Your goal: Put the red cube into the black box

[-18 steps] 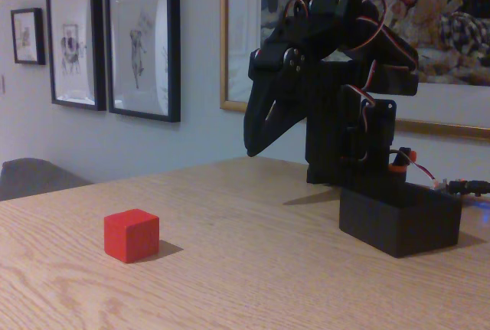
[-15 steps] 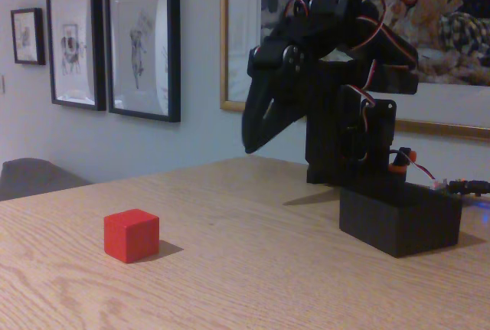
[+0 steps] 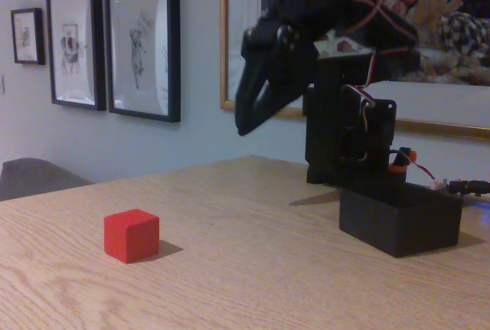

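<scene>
Nothing is done yet: the red cube (image 3: 132,235) sits untouched on the table (image 3: 253,269), well left of the black box (image 3: 400,220), and my empty gripper (image 3: 246,122) hangs slightly parted above.

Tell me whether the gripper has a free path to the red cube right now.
Probably yes. The red cube sits alone on bare table; the gripper hangs high above, to its right, with nothing between them.

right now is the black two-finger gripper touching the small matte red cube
Apart. The fixed view shows the gripper high in the air, with bare wooden table separating it from the red cube.
</scene>
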{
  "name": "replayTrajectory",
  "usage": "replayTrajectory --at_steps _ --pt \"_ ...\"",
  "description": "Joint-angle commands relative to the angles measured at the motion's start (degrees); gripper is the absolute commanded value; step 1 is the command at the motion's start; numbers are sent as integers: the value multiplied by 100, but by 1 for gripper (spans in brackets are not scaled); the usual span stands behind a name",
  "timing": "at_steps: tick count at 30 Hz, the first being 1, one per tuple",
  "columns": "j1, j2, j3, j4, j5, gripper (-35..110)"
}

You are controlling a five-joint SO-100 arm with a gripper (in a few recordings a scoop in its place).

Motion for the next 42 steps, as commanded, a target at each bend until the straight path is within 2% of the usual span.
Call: replayTrajectory --at_steps 1,4,6,10,15,25,42 --pt "35 -967 -1002 -141 132 -15" --pt "53 -1960 -1582 -369 185 -15" --pt "97 -2593 -1828 -475 185 -3" --pt "141 -3384 -2118 -686 255 -2" --pt "220 -4219 -2575 -844 343 8" --pt "387 -6082 -3735 -1099 369 17" --pt "466 -8376 -5476 -1072 554 20"
